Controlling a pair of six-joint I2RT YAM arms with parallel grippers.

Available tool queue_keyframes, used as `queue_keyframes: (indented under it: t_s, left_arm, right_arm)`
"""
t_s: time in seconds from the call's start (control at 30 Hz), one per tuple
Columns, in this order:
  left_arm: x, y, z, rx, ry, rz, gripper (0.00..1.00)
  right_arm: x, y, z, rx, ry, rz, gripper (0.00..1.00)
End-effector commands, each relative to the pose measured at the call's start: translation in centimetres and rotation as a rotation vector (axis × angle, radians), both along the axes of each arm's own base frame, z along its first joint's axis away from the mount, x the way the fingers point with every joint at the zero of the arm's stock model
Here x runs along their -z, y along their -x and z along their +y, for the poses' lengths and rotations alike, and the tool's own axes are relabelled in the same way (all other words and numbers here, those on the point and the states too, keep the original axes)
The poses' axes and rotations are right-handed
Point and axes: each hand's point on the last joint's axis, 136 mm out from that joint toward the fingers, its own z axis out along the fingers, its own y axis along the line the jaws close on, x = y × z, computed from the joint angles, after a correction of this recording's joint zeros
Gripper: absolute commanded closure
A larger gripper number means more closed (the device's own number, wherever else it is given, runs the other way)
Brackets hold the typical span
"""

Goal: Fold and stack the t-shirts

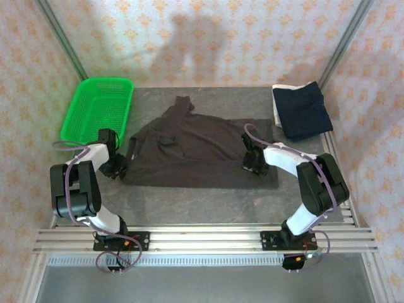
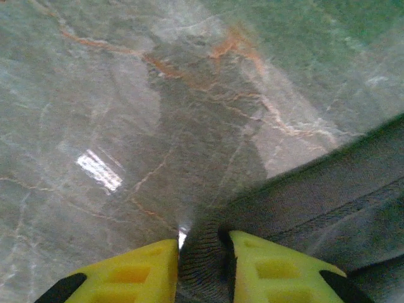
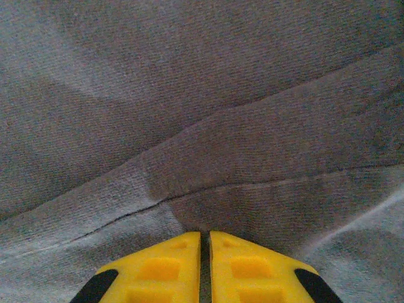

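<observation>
Left hand (image 2: 202, 240) pinches and right hand (image 3: 205, 235) is over charcoal t-shirt (image 1: 196, 150) ends.

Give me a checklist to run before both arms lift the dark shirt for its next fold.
1. Left gripper holds the dark shirt: ok, a fold of its edge is pinched in the jaws.
2. Right gripper holds cloth: cannot tell; the jaws are nearly together over the shirt.
3. Shirt lies flat: not ok, its far end is bunched and creases run across it.
4. Room to fold toward the arms: ok, bare table lies in front of the shirt.
5. Stack ready: ok, the navy shirt lies folded at the far right, with a white edge beside it.
</observation>
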Motion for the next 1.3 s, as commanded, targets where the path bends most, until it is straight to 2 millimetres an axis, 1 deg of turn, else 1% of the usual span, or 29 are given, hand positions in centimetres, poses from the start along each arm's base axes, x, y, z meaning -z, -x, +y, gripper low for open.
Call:
queue_keyframes:
  t_s: [0.0,0.03,0.17,0.23,0.3,0.4,0.5,0.57,0.63,0.67,0.73,0.77,0.8,0.83,0.93,1.03,1.13,1.2,1.27]
  left_arm:
    - [0.6,-0.1,-0.3,-0.001,0.026,0.001,0.95]
    - [0.2,-0.2,-0.3,-0.001,0.021,-0.007,1.00]
    - [-2.1,0.1,0.2,-0.011,-0.005,-0.038,1.00]
    - [-3.2,0.5,0.8,-0.026,-0.025,-0.049,1.00]
    - [-3.6,1.1,1.2,-0.044,-0.019,-0.046,1.00]
    - [-3.4,1.9,1.8,-0.061,-0.013,-0.024,1.00]
    - [-2.8,2.6,2.2,-0.077,-0.016,-0.001,1.00]
    - [-2.5,3.0,2.2,-0.086,-0.012,0.012,1.00]
    - [-2.1,3.6,2.1,-0.091,-0.009,0.029,1.00]
    - [-1.8,4.0,1.9,-0.095,-0.008,0.037,0.95]
    - [-1.6,4.7,1.7,-0.104,-0.012,0.035,0.74]
    - [-1.7,4.9,1.7,-0.105,-0.014,0.027,0.71]
    - [-2.0,4.7,1.5,-0.096,-0.009,0.005,0.70]
    - [-2.3,4.7,1.2,-0.092,0.003,-0.015,0.68]
    - [-3.7,4.0,-0.1,-0.045,0.025,-0.096,0.57]
    - [-4.8,3.9,-2.4,0.049,0.014,-0.120,0.51]
    - [-4.3,4.5,-4.7,0.123,0.035,-0.108,0.48]
    - [-3.9,4.9,-5.3,0.143,0.020,-0.083,0.48]
    - [-3.3,5.4,-5.3,0.136,0.008,-0.051,0.48]
  right_arm:
    - [0.3,-0.2,-0.1,0.010,0.027,0.002,0.88]
    - [0.4,-0.1,-0.6,0.017,0.052,0.007,0.90]
    - [0.8,0.7,-2.4,0.049,0.108,0.048,0.95]
    - [1.1,1.2,-3.3,0.070,0.116,0.068,0.99]
    - [1.2,1.5,-4.0,0.083,0.119,0.079,1.00]
    - [1.1,1.8,-5.0,0.104,0.125,0.083,1.00]
    - [0.8,2.0,-6.0,0.119,0.136,0.080,1.00]
    - [0.5,1.8,-6.0,0.117,0.126,0.069,1.00]
    - [0.3,1.5,-5.3,0.110,0.084,0.055,1.00]
    - [0.3,1.4,-5.1,0.107,0.069,0.051,1.00]
    - [0.2,1.3,-4.8,0.103,0.053,0.041,1.00]
    - [0.1,1.2,-4.7,0.102,0.052,0.037,1.00]
    - [0.1,1.1,-4.7,0.096,0.051,0.038,1.00]
    - [0.0,1.0,-4.6,0.090,0.049,0.038,1.00]
    - [-0.3,0.8,-4.5,0.081,0.047,0.031,1.00]
    - [-0.3,0.6,-4.3,0.079,0.037,0.027,1.00]
    - [-0.1,0.5,-4.1,0.077,0.029,0.027,1.00]
    - [0.1,0.4,-4.0,0.076,0.025,0.031,1.00]
    - [0.2,0.4,-3.9,0.071,0.020,0.035,1.00]
